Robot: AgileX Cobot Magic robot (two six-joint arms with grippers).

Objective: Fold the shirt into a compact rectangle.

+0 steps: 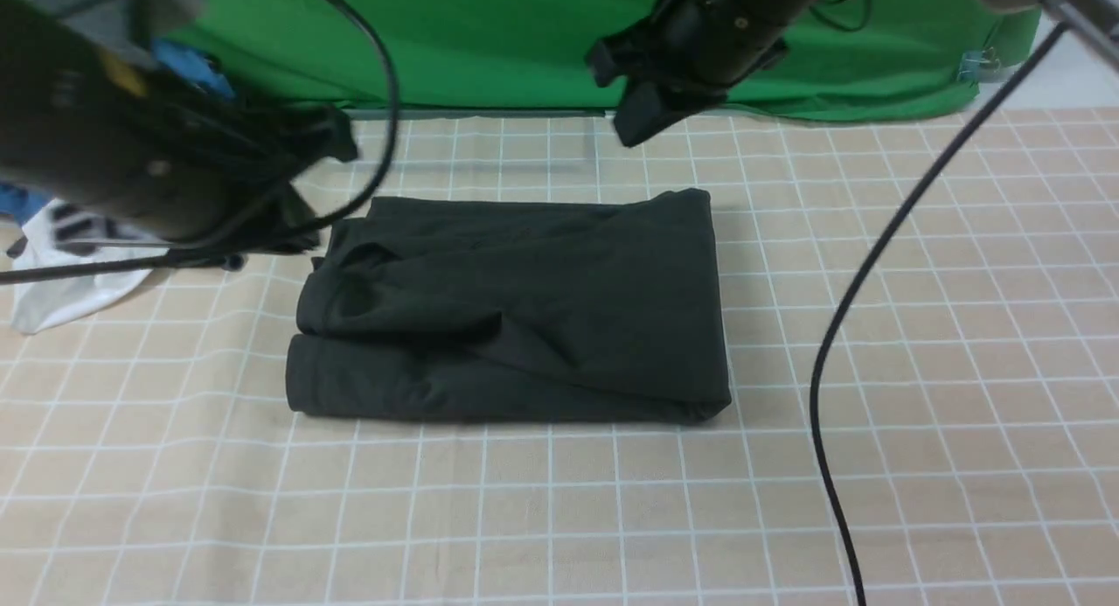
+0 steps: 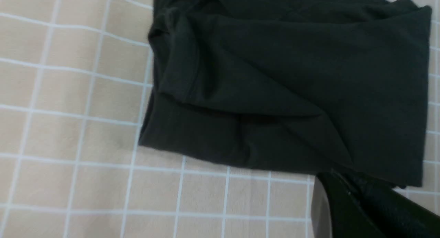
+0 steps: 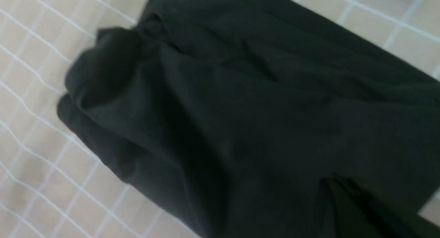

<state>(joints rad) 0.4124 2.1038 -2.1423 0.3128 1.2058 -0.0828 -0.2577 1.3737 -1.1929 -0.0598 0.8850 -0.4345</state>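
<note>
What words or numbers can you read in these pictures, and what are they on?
No text can be read anywhere.
The black shirt is folded, and no print or label shows in any view.
The white cloth has no marks to be seen.
The yellow patch on the left arm is too blurred to tell if it has writing.
The checked tablecloth has only lines, no words.

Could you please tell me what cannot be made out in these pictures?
Shirt: any print or label, every view, hidden by folds.
White garment: front view, mostly behind the left arm, cut by the edge.
Left gripper: front view, fingertips lost in motion blur.
Right gripper: right wrist view, lost against dark cloth.
</note>
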